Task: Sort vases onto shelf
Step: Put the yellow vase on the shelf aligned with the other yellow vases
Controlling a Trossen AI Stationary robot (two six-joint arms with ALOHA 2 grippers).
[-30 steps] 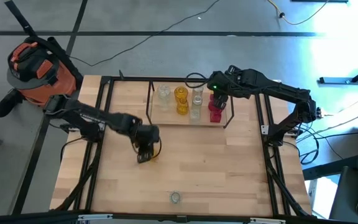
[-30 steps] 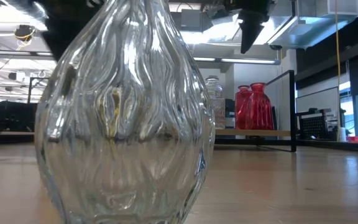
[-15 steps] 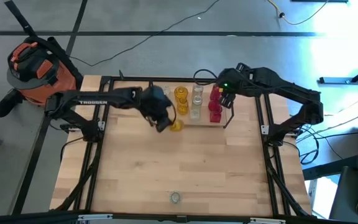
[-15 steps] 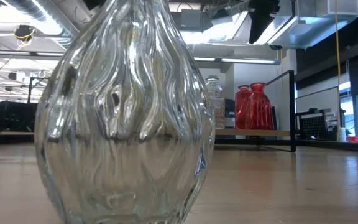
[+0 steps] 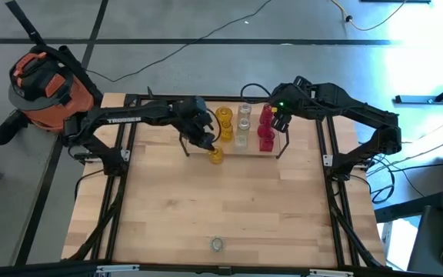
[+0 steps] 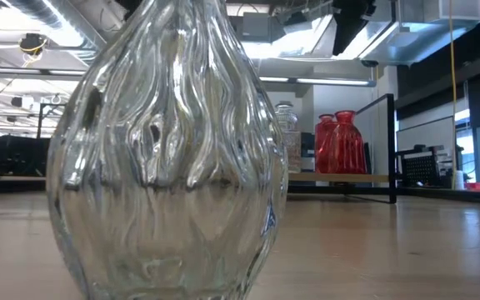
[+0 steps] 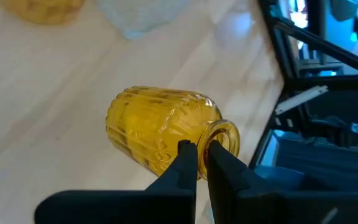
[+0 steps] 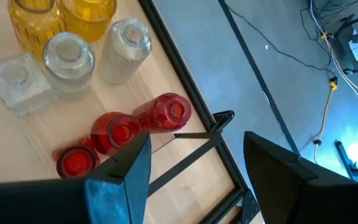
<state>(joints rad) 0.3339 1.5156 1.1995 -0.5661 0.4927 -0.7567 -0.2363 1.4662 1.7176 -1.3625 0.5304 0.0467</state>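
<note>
A ribbed yellow vase (image 5: 216,155) hangs at the near edge of the shelf (image 5: 254,147), with my left gripper (image 5: 208,144) shut on it; the left wrist view shows this vase (image 7: 157,127) tilted below the gripper (image 7: 199,148). On the shelf stand two yellow vases (image 5: 224,123), clear ones (image 5: 243,123) and three red ones (image 5: 266,131). My right gripper (image 8: 197,162) hovers open above the red vases (image 8: 120,130) at the shelf's right end, touching nothing. One clear vase (image 5: 217,245) stands alone near the table's front edge. My left gripper pinches the yellow vase by the rim of its mouth (image 7: 224,134). One finger (image 7: 215,155) seems to reach into the mouth, and the other (image 7: 185,155) lies outside on the neck. The fingers slant down from the table's left. The vase hangs tilted, its body away from the fingers.
The lone clear vase (image 6: 165,150) fills the low view, right in front of that camera. Black rails (image 5: 121,169) run along both sides of the wooden table. Bare wood lies between the shelf and the front edge. An orange bag (image 5: 48,85) sits on the floor beyond the left corner.
My left gripper has carried the yellow vase up off the middle of the table and toward the far edge and right, to the shelf's near edge, while its wrist rolled. My right gripper has risen a little above the red vases, still open.
</note>
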